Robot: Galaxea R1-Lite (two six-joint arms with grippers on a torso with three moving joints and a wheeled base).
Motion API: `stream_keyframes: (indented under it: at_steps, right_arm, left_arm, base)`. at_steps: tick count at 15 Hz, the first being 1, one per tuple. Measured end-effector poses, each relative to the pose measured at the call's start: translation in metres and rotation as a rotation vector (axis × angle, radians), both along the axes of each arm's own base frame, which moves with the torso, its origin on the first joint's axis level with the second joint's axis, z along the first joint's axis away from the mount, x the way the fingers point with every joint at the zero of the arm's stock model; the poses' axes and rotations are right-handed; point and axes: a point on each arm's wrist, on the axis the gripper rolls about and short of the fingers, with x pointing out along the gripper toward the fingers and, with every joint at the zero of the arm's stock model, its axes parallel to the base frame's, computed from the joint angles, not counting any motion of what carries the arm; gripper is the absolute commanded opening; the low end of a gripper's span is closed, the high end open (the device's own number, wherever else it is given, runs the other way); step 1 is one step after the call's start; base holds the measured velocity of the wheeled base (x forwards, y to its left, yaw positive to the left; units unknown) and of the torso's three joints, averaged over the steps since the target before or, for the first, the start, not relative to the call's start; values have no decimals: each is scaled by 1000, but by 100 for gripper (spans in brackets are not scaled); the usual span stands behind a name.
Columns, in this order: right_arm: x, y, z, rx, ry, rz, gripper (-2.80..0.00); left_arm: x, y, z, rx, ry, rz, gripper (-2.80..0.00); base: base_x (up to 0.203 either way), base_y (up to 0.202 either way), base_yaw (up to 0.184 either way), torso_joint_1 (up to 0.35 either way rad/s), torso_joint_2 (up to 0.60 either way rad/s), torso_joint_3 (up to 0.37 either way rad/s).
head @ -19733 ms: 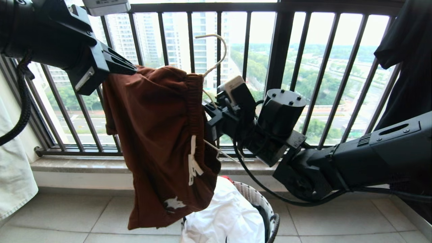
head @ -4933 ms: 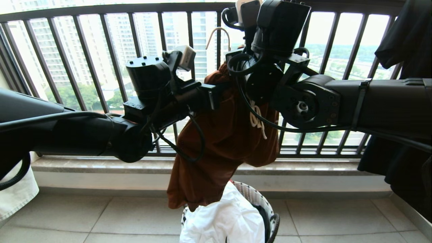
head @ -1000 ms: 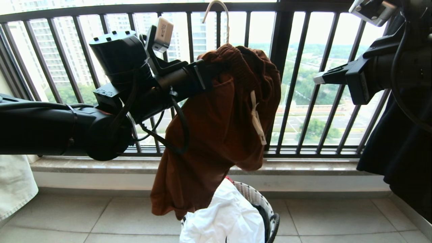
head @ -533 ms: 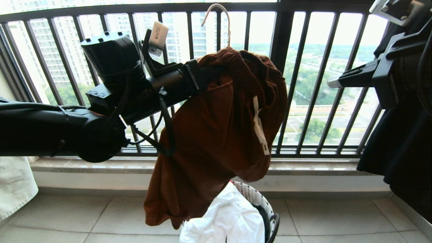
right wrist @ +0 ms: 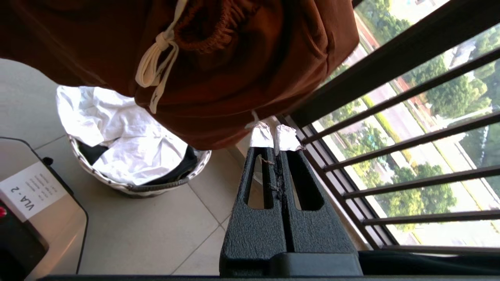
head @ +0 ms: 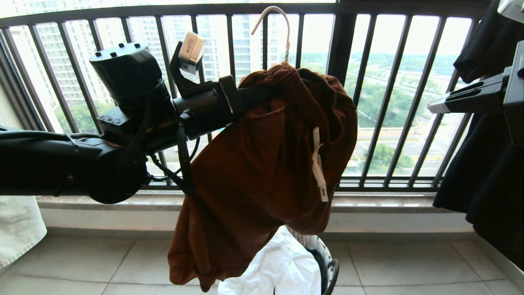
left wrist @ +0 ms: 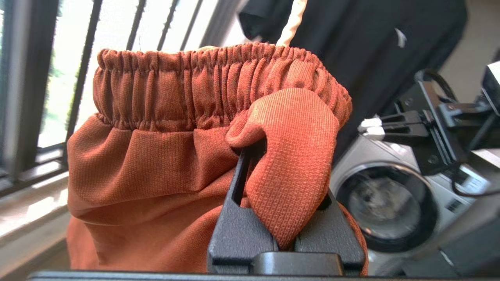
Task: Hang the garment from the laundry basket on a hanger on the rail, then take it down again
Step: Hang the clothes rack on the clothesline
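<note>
My left gripper [left wrist: 287, 218] is clamped tight on a fold of the rust-brown soft-fabric shorts [head: 262, 164], just below their gathered elastic waistband, and holds them up in the air in front of the black balcony railing with vertical bars [head: 368, 98]. The shorts hang draped over a thin cream-white wire hanger [head: 278, 28], whose long hook rises above the waistband; the rest of the hanger is hidden in the cloth. A white drawstring [head: 318, 172] dangles down the front of the shorts, and their lower hem hangs just above the small round laundry basket with dark wire rim [right wrist: 156, 187], which stands on the tiled floor [head: 389, 266] by the railing's sill and holds crumpled white cloth [head: 278, 270]. My right gripper [right wrist: 275, 138] is fully closed with nothing between its white-taped tips, held off to the right of the shorts, apart from them, beside a hanging black T-shirt [head: 487, 135].
</note>
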Motion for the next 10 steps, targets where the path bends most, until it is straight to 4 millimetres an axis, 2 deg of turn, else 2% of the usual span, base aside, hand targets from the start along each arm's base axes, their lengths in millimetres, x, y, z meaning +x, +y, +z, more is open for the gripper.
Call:
stream_keyframes:
  at_steps: [3,6,8,10]
  right_arm:
    - [-12,0,0,-13,-21,31,-280]
    - [-14,1,2,-17,-41,52,-280]
    - [-6,4,3,-18,-58,55,-280]
    - [10,8,9,-23,-92,49,-280]
  left_arm:
    - [-4,3,2,-2,44,-94,-280]
    - [-10,6,2,12,53,-155,-280]
    - [-14,8,5,13,46,-165,-280]
    - [-19,10,6,12,44,-167,-280]
  base:
    - [0,0,0,0,0,0]
    - [0,0,0,0,0,0]
    - [0,0,0,0,0,0]
    - [0,0,0,0,0,0]
